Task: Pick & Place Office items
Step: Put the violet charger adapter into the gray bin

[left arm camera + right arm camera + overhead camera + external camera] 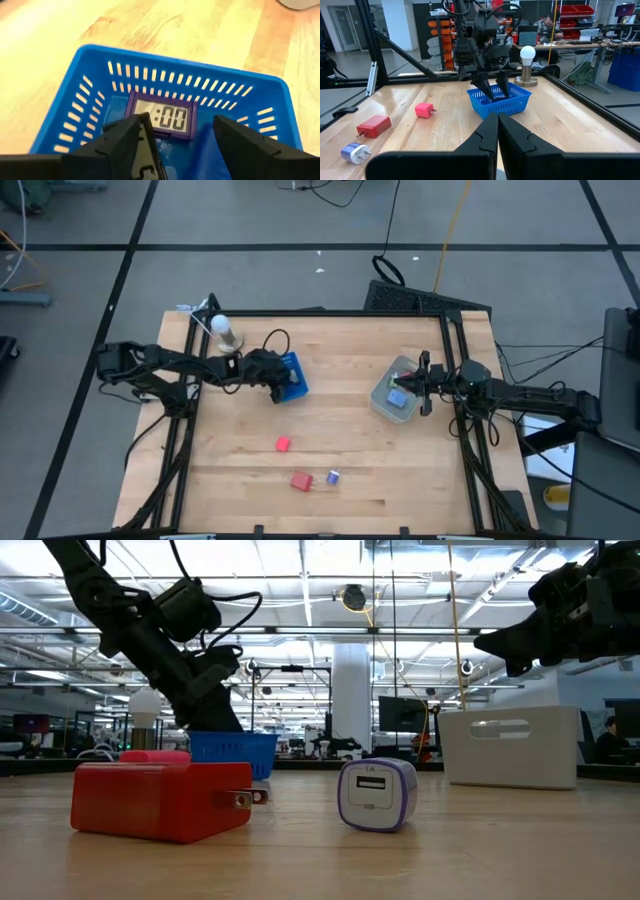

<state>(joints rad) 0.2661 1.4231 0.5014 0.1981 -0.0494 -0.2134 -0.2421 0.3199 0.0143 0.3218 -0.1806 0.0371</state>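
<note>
My left gripper (181, 120) is open, its fingers reaching down into the blue slotted basket (296, 380) (75, 95). They stand over a purple-framed digital clock (162, 117) that lies flat on the basket floor. On the near part of the table rest a small pink-red block (283, 443), a red plug adapter (301, 480) (160, 802) and a white-and-purple charger (333, 477) (376, 795). My right gripper (497, 120) is shut and hovers over the right rim of the grey translucent bin (382, 392), which holds a blue piece, a green-and-white piece and a red piece.
A light bulb on a round stand (222, 328) (526, 65) sits just beyond the basket near the far left corner. A black frame rail (455, 380) borders the table. Bare wood (360, 450) lies between the basket, the bin and the three loose items.
</note>
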